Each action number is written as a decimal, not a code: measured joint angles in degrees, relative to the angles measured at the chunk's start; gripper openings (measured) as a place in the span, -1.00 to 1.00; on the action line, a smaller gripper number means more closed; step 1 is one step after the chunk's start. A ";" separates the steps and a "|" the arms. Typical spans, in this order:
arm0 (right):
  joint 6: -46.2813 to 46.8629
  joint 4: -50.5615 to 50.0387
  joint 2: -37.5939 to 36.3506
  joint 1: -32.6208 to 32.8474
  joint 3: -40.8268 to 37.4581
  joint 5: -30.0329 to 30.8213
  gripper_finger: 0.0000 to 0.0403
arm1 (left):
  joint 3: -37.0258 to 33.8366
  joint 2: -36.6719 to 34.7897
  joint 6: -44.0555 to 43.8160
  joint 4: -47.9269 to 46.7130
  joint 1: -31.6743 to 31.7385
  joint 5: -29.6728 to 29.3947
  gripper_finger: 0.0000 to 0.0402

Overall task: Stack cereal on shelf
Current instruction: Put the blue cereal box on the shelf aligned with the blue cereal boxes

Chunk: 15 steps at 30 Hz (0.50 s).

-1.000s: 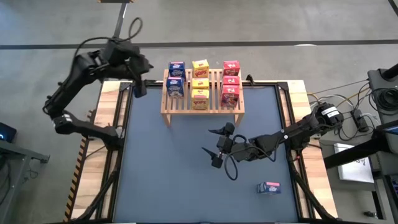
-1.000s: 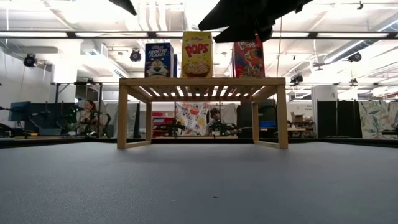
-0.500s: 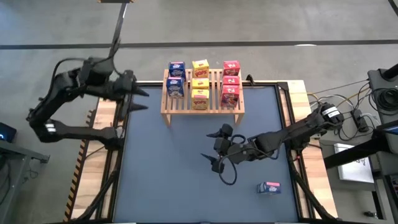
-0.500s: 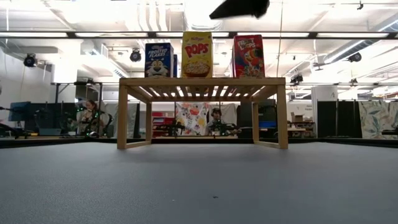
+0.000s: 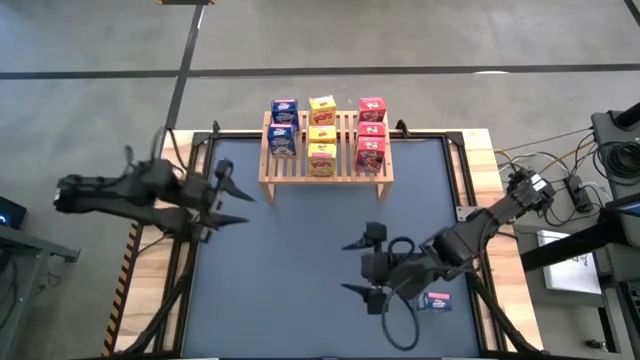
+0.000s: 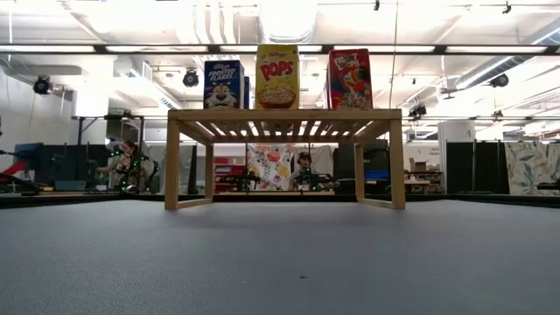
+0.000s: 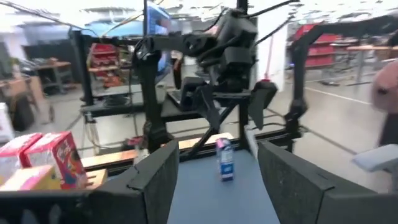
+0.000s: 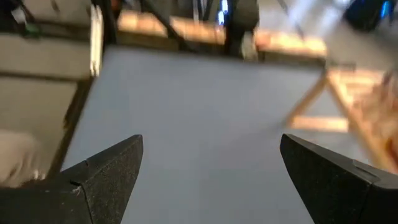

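Observation:
The light wooden shelf (image 5: 325, 172) stands on its legs at the table's far middle, and several cereal boxes stand on its slats in a blue (image 5: 283, 138), a yellow (image 5: 321, 131) and a red (image 5: 370, 131) row. The low view shows the front blue (image 6: 223, 84), yellow (image 6: 277, 76) and red (image 6: 350, 79) boxes. One more blue box (image 5: 434, 301) lies on the mat near the right near corner, also seen as the blue box (image 7: 225, 159) in the left wrist view. My right gripper (image 5: 357, 268) hovers open just left of it. My left gripper (image 5: 232, 196) is open at the table's left edge, pointing right.
The dark mat (image 5: 300, 270) is bare between the shelf and the near edge. Wooden table rims and black frame rails (image 5: 190, 250) run along both sides. Cables (image 5: 575, 185) lie beyond the right edge. People sit in the room behind the shelf (image 6: 127, 162).
My left arm has swung from the far left corner toward the near edge, its open gripper now pointing right over the table's left rim. My right gripper has moved toward the near edge, closer to the lying blue box, and stayed open.

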 joint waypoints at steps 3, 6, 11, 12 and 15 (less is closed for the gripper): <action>9.84 -8.20 0.11 0.64 0.28 -4.80 0.83 | -6.22 0.67 0.14 7.17 -3.89 -5.35 0.01; 17.71 -10.86 0.10 1.00 2.75 -17.70 0.83 | -10.90 2.41 -1.13 13.62 -7.80 -7.74 0.01; 23.53 -16.11 -0.23 3.22 4.16 -22.53 0.83 | -15.87 6.72 -1.12 24.31 -14.34 -15.88 0.01; 25.26 -18.82 -0.14 3.55 4.10 -22.28 0.83 | -16.37 7.58 -0.92 25.90 -15.33 -17.54 0.01; 33.73 -26.92 -0.07 4.03 4.45 -26.04 0.83 | -16.85 10.37 -1.04 28.06 -17.41 -21.05 0.01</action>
